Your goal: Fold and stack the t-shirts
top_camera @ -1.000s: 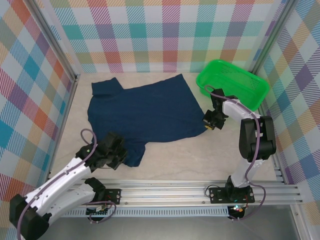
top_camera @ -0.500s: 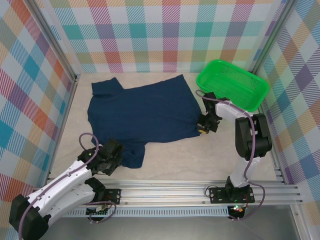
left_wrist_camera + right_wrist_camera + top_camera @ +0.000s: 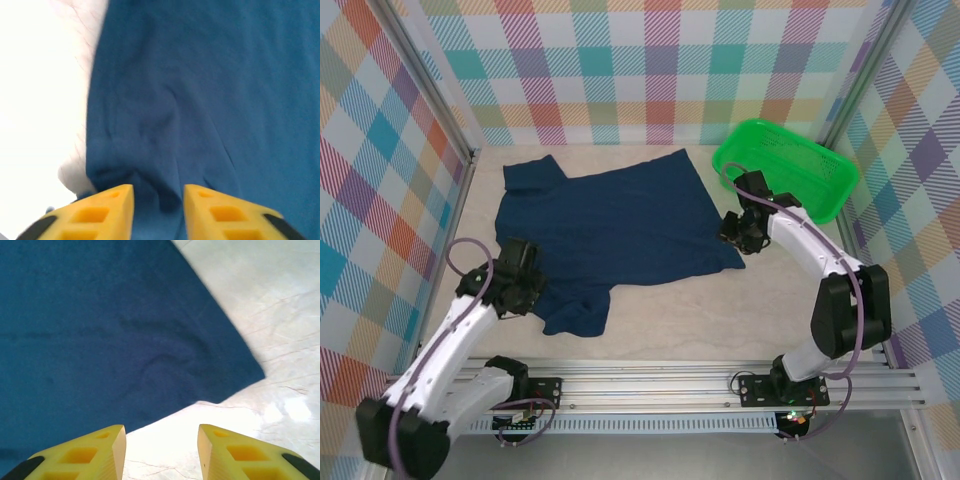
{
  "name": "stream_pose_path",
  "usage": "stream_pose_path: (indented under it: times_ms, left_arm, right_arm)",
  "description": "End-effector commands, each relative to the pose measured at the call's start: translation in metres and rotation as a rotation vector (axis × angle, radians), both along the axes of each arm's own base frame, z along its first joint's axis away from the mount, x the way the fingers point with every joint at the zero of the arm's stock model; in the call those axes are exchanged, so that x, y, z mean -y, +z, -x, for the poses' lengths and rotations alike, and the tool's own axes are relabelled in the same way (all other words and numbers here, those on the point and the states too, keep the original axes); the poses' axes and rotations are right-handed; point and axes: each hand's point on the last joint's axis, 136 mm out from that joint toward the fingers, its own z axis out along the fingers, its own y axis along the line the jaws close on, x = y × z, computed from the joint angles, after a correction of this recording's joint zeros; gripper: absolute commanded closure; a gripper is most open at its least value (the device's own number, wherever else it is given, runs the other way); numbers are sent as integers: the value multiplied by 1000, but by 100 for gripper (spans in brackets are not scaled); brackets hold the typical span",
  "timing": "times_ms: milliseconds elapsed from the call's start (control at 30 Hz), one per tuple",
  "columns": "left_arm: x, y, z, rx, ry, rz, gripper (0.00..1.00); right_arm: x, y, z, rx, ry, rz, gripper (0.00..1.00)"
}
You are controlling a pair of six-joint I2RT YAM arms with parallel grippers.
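One dark navy t-shirt [image 3: 610,225] lies spread flat on the pale table, plain side up, with one sleeve at the far left and another at the near left. My left gripper [image 3: 520,285] hovers over the near-left sleeve. In the left wrist view its yellow fingers [image 3: 112,210] stand apart over rumpled cloth [image 3: 200,100], holding nothing. My right gripper [image 3: 734,236] is at the shirt's near-right hem corner. In the right wrist view it [image 3: 161,435] is open over bare table, with the t-shirt's corner [image 3: 245,370] just ahead of the tips.
A bright green mesh basket [image 3: 840,180] stands at the back right, close behind my right arm. Plaid walls enclose the table on three sides. A metal rail [image 3: 670,380] runs along the near edge.
Both grippers have opened from shut and let go of the shirt. The left gripper moved left and away from the near sleeve edge. The right hem corner now lies flat on the table.
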Motion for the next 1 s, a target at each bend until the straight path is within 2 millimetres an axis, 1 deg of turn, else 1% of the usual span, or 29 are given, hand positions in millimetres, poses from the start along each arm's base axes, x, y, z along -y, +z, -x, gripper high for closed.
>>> stream_pose_path:
  times_ms: [0,67,133,200,267,400,500,567,667,733,833,900,933,967]
  left_arm:
    - [-6,-28,-32,-3,23,78,73]
    - [-13,-37,-47,-34,14,62,77]
    - [-17,-43,-59,-57,-10,41,77]
    - [-21,-55,-63,-102,-18,29,78]
    - [-29,-68,-61,-152,-12,13,80]
    - [-45,-91,-67,-199,-10,-3,82]
    - [-59,-104,-80,-234,-22,-7,84]
    - [-68,-109,-93,-257,-37,-14,85]
    - [-84,-110,-122,-268,-60,-44,86]
    - [-95,-105,-148,-257,-81,-74,86]
    - [-106,-99,-179,-260,-111,-117,86]
    - [-114,-92,-191,-274,-108,-149,86]
    - [-118,-87,-193,-276,-105,-168,83]
    - [-121,-79,-193,-275,-96,-187,75]
  right_arm:
    - [-26,-8,-3,-1,69,-77,59]
    - [-38,-7,-5,11,105,-110,60]
    - [-45,-11,-5,4,125,-122,59]
    - [-49,-18,-2,-28,137,-135,60]
    - [-51,-26,0,-58,141,-137,60]
    - [-55,-35,3,-92,144,-154,60]
    - [-56,-38,1,-105,138,-155,60]
    - [-60,-38,-2,-107,139,-165,60]
    - [-67,-41,-7,-128,148,-184,59]
    - [-72,-45,-13,-143,156,-184,59]
    - [-78,-52,-24,-156,157,-176,59]
    - [-79,-55,-33,-153,147,-161,59]
    - [-79,-56,-37,-150,141,-155,59]
    - [-78,-56,-40,-146,132,-146,59]
